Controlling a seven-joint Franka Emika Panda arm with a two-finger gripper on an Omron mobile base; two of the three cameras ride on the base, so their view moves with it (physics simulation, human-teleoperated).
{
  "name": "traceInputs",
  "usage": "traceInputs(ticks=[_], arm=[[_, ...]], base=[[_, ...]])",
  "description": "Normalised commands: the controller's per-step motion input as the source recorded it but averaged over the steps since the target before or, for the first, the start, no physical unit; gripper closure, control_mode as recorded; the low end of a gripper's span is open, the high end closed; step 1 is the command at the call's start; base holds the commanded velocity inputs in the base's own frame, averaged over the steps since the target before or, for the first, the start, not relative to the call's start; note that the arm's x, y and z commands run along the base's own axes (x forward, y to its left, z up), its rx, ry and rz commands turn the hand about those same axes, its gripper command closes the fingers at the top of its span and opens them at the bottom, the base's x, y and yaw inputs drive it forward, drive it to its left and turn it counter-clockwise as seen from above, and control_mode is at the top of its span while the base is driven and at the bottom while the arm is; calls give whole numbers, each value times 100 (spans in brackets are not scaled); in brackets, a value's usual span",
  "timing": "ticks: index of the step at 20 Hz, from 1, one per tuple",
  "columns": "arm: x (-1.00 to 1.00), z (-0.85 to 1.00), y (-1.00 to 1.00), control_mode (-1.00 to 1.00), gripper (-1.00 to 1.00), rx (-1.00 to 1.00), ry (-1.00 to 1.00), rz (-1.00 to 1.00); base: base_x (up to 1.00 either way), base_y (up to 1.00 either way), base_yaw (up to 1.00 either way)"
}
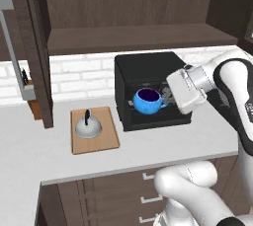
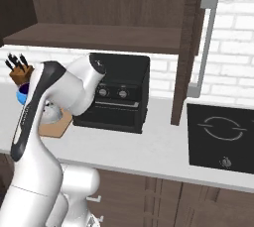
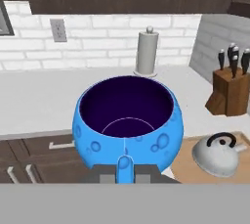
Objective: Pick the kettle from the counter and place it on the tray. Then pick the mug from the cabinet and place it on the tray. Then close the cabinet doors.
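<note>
The kettle [image 1: 88, 128] already sits on the tray [image 1: 109, 141] near the counter's [image 1: 148, 153] left end; the gripper [image 3: 125, 175], pinched nearly shut on the mug's [image 1: 147, 101] handle, holds it aloft before the oven [image 1: 148, 69]; next, I judge, carry it left and lower it onto bare board beside the kettle.

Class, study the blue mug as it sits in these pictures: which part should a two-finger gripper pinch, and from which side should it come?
Pinch the mug's small handle, coming level from the handle side. The handle is a narrow tab jutting from a wide, round bowl, so it probably suits narrow jaws better than the body. The gripper is shut on it that way, mug upright.
</note>
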Motion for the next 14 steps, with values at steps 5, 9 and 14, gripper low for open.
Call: traceInputs(ticks=[5, 9, 14], arm=[[1, -73, 68, -100, 100, 0, 5, 8], [37, -26, 14, -100, 100, 0, 18, 8], [43, -31, 0, -100, 100, 0, 16, 9]], base=[[0, 0, 0], [0, 0, 0], [0, 0, 0]])
